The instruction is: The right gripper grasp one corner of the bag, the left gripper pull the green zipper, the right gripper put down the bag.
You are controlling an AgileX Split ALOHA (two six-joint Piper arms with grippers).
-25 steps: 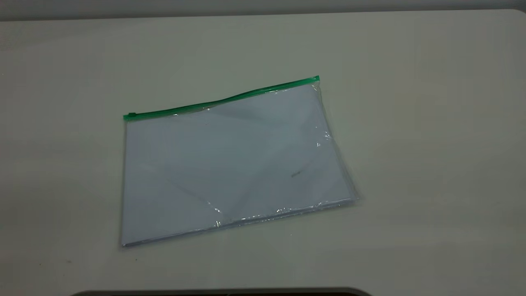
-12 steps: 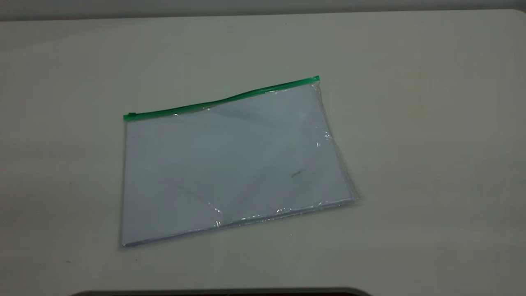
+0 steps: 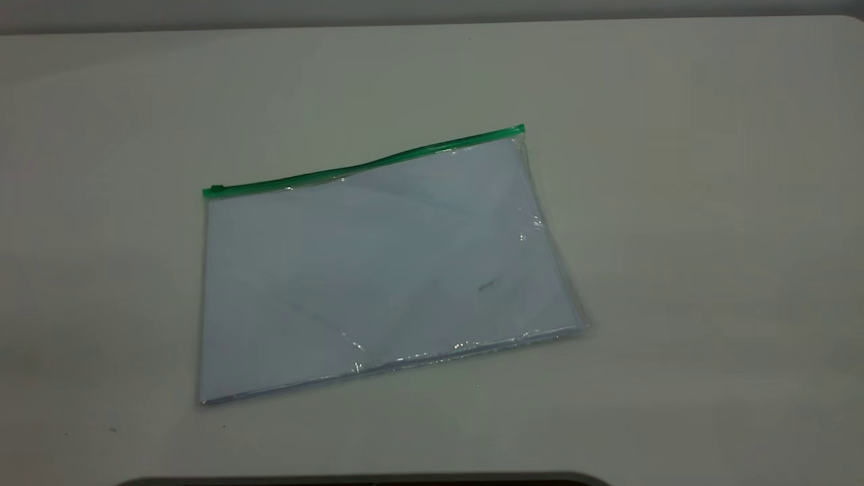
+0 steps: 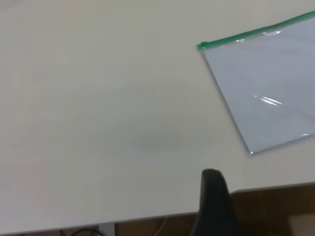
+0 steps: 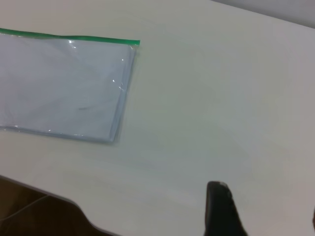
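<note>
I am working over a broad, smooth, cream-white table top (image 3: 709,202) with a matte finish, evenly lit, with no hard shadows on it. Its far edge meets a pale grey wall strip (image 3: 405,12) running the width of the exterior view, and its far right corner is rounded. A dark curved rim (image 3: 364,480) sits along the near edge. From my left wrist, brown flooring (image 4: 275,206) shows below the table's edge; from my right wrist, a similar brown patch (image 5: 29,211).

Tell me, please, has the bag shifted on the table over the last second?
No. The bag lies where it did: its green zipper sits equally far from the table edge.
</note>
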